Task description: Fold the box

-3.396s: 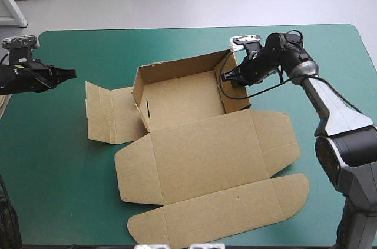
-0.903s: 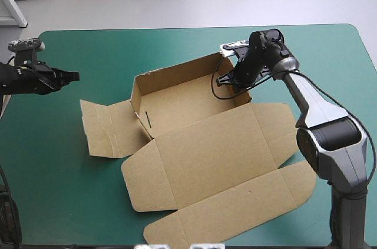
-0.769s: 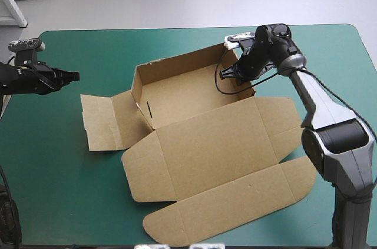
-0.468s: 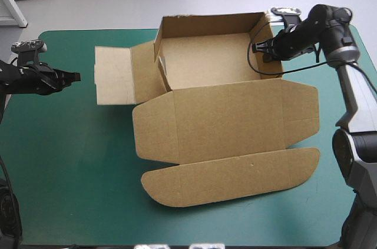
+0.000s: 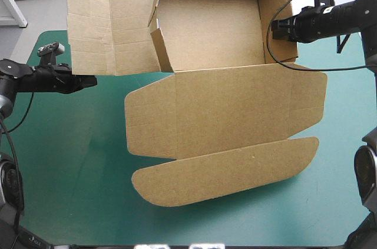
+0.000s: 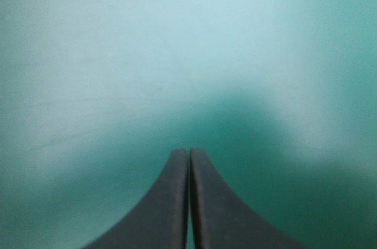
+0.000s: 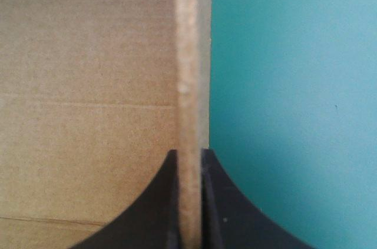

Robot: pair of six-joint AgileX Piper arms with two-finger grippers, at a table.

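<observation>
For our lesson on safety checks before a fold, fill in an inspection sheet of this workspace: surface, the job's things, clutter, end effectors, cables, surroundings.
Surface: teal-green cover, with the box over much of it.
Job's things: brown box, an open tray. Its lid hangs open toward the near edge, the left side flap is spread outward, and the right wall is upright.
Clutter: nothing seen.
End effectors: right end effector shut on the box's right wall. Left end effector shut, holding nothing, beside the left side flap.
Cables: nothing seen beyond the robot's own.
Surroundings: grey floor and white furniture beyond the table.
</observation>
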